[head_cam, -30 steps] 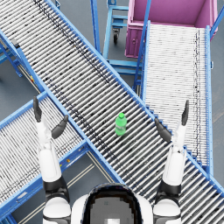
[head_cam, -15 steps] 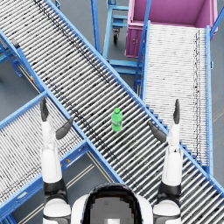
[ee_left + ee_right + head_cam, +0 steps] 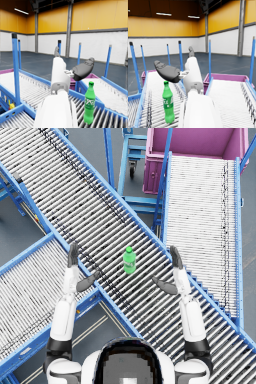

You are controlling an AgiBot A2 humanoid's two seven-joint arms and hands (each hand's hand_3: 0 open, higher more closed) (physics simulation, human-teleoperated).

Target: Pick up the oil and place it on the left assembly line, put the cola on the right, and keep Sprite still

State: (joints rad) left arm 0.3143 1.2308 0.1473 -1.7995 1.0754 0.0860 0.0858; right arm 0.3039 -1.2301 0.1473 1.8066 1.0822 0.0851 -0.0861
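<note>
The middle roller line [image 3: 100,228] is carrying the Sprite bottle [image 3: 129,261], which is standing upright between both hands, with the pink bin [image 3: 200,140] sitting far beyond. The bottle is looking smooth, tall and tippy, probably light. Its waist is offering the best grip, though the task is asking to leave it alone. The left hand [image 3: 75,268] and right hand [image 3: 177,270] are hovering spread, holding nothing.

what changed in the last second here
The Sprite has moved up and left along the middle conveyor, away from the robot. The left hand and right hand have both swung inward and now flank the Sprite without touching it. Both hands stay empty with fingers apart, and the Sprite is still upright.
</note>
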